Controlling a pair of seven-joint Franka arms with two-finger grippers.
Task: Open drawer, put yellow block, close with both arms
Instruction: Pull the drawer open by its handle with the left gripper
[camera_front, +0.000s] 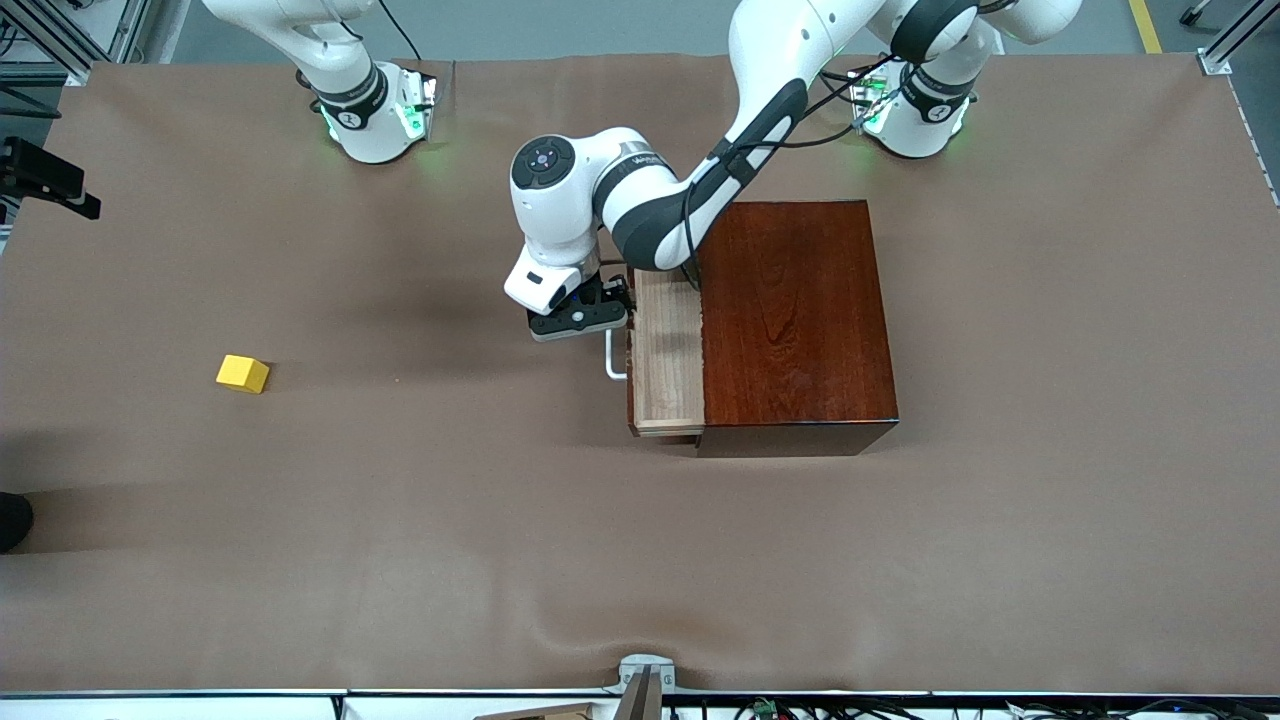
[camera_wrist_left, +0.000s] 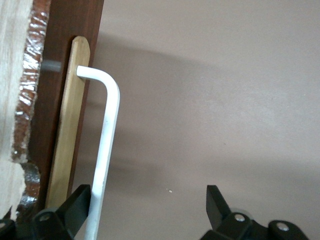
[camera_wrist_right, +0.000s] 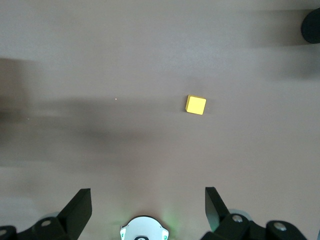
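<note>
While your left gripper (camera_front: 578, 318) hangs spread wide at the handle (camera_wrist_left: 106, 145), gripping nothing, the drawer (camera_front: 667, 350) sits only partly out, so you may struggle dropping the yellow block (camera_front: 242, 373) in. It's well apart, under your right gripper (camera_wrist_right: 148, 207), which is also wide and empty.

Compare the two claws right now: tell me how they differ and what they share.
The left claw is low at the drawer's white handle, whose bar runs right beside one finger; the right claw hangs high over bare table. The left claw's arm reaches across the wooden box to the partly open drawer; the right claw looks down at the yellow block, untouched. Both are open and hold nothing.
</note>
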